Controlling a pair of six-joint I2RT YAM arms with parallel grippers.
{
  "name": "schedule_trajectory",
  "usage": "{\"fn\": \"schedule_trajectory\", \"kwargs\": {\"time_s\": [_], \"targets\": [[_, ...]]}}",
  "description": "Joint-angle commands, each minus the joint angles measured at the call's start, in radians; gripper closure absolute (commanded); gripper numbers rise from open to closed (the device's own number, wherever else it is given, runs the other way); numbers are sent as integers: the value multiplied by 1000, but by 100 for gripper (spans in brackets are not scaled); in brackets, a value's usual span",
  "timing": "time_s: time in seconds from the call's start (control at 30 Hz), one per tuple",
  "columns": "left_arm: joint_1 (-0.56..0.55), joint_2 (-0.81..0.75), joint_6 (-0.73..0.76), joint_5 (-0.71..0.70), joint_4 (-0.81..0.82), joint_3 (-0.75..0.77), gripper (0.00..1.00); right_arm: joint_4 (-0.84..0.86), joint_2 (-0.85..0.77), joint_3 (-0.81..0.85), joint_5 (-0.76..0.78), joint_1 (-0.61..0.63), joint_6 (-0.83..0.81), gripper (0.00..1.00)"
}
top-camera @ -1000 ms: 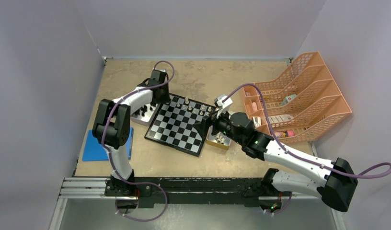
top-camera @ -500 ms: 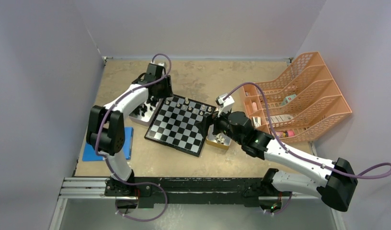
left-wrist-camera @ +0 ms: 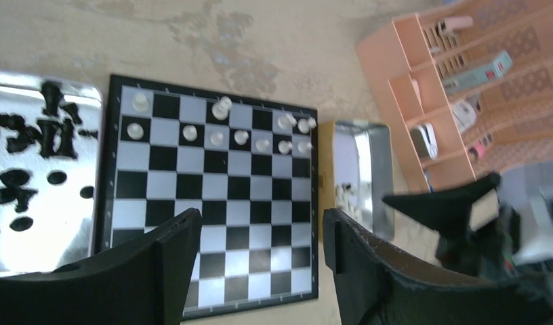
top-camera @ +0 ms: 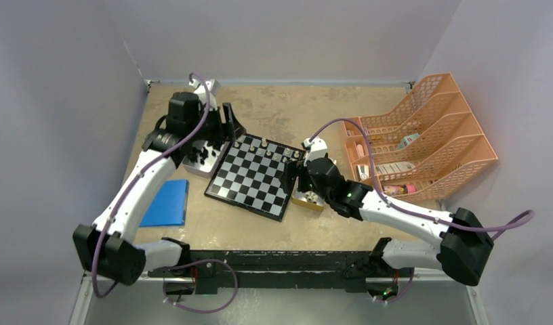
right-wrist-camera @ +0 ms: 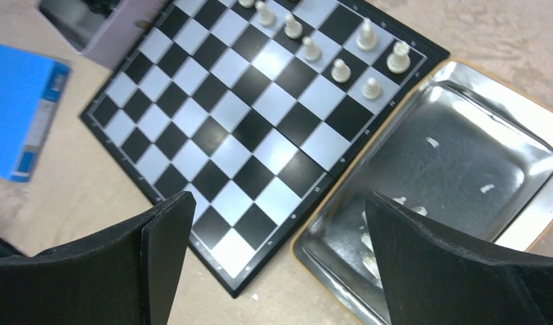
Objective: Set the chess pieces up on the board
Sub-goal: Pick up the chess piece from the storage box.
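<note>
The right gripper [right-wrist-camera: 279,200] hangs over the edge of the board [right-wrist-camera: 213,128] and the gold-rimmed tray [right-wrist-camera: 477,135], jaws wide and empty; the loose cream pieces [right-wrist-camera: 366,238] lie just below, beside one finger (this arm is nearer them); the left gripper [left-wrist-camera: 261,220], parted and empty, hovers above the board; the black pieces [left-wrist-camera: 30,135] sit in the silver tray [left-wrist-camera: 50,247] at the board's left.

Black fingers [right-wrist-camera: 158,264] spread wide, empty. Between them: chessboard [right-wrist-camera: 247,135], white pieces [right-wrist-camera: 338,68] along its far rows. Ahead of right-hand finger: metal tray [right-wrist-camera: 463,156] just beside board. Far left: blue pad [right-wrist-camera: 23,108].
</note>
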Motion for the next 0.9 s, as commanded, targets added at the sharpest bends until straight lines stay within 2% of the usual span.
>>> {"fn": "schedule_trajectory", "kwargs": {"time_s": [0.0,0.23,0.43,0.5,0.57,0.87], "targets": [[8,-154,42,136,-33,-132,34,-41,42,57,89,-24,30,5],[7,-417,92,164,29,-385,33,-109,134,100,62,-107,53,28],[7,-487,110,216,34,-437,33,-199,221,123,65,-137,81,56],[7,-481,122,215,21,-441,33,-234,257,136,92,-146,113,60],[7,-468,130,203,-1,-435,33,-262,289,149,95,-154,120,63],[7,-473,129,219,-2,-434,33,-383,404,213,106,-171,125,64]]}}
